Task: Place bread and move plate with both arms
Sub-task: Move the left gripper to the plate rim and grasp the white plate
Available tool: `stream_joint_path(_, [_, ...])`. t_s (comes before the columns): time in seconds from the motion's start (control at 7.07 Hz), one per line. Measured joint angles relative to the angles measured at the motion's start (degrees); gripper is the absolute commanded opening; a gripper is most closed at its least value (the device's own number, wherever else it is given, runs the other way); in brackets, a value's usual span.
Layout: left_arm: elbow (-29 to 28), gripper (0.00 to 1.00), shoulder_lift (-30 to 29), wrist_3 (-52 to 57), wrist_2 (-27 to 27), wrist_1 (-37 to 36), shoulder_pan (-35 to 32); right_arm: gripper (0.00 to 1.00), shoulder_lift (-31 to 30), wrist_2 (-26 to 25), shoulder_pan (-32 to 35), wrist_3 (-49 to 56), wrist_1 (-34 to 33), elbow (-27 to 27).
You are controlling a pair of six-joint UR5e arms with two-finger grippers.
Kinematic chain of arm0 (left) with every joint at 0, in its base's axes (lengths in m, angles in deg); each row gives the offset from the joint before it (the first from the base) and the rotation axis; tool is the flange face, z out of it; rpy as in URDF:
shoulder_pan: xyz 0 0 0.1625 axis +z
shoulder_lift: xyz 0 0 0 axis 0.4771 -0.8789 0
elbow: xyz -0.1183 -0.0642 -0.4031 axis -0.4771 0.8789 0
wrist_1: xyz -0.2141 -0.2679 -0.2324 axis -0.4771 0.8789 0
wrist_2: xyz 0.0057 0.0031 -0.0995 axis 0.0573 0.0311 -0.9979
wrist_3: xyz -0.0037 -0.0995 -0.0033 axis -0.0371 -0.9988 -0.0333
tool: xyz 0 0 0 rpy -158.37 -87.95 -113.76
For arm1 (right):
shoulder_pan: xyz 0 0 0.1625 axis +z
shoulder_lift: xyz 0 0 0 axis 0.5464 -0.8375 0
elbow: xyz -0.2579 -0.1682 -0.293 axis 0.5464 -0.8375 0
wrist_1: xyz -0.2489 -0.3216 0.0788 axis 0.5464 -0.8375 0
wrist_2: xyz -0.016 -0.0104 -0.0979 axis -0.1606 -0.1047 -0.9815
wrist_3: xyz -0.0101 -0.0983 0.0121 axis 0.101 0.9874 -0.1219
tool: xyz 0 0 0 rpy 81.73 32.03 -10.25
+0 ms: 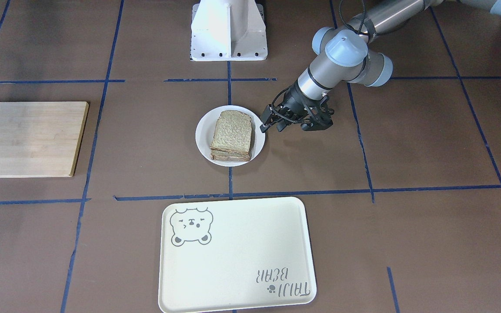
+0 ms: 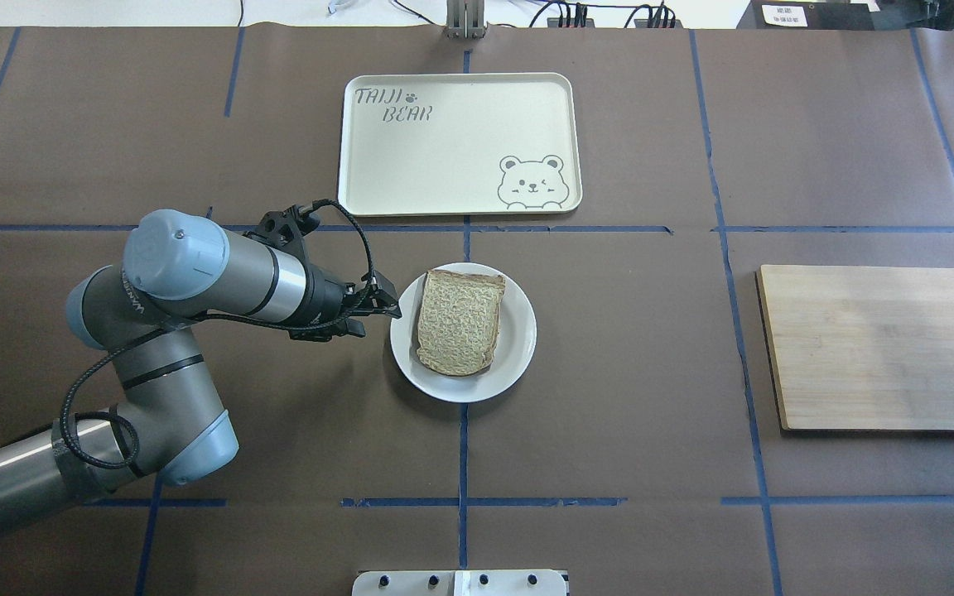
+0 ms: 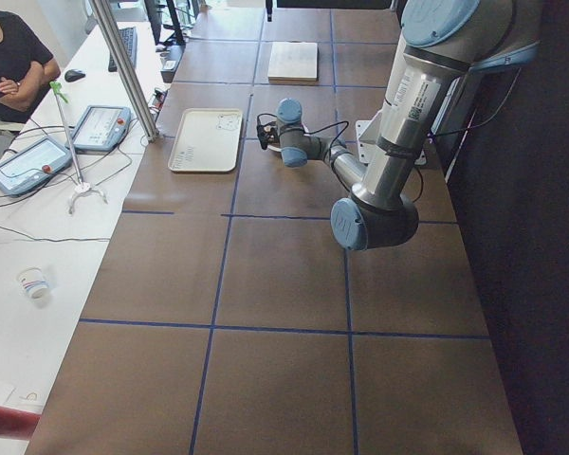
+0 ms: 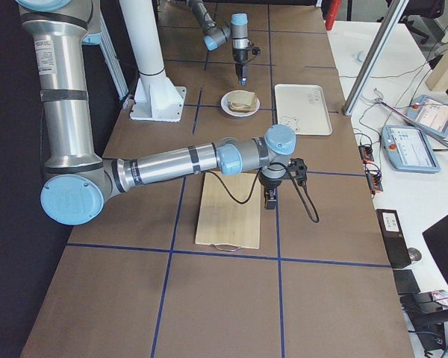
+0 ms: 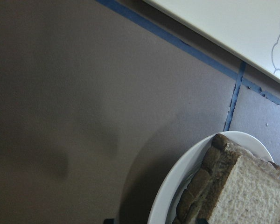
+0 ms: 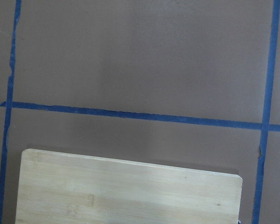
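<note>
Blue-taped brown worktop [image 2: 651, 372]. One round white plate [image 2: 520, 331] carrying brown wholemeal bread [image 2: 460, 323], one cream bear tray [image 2: 460, 141], one wooden board [image 2: 879, 348]. My left claw [image 2: 378, 317] released; right claw [image 4: 270, 200], cannot tell

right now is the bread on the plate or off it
On it: the bread lies flat inside the rim of the plate, seen from the overhead and front views.
</note>
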Motion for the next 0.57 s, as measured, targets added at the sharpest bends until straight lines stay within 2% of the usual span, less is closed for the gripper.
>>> stream_joint_path(0.57, [-3.1,0.61,-1.7,0.0,0.0,0.4,0.5,1.0,-0.3,0.2,0.2,-0.1,0.0,-0.1])
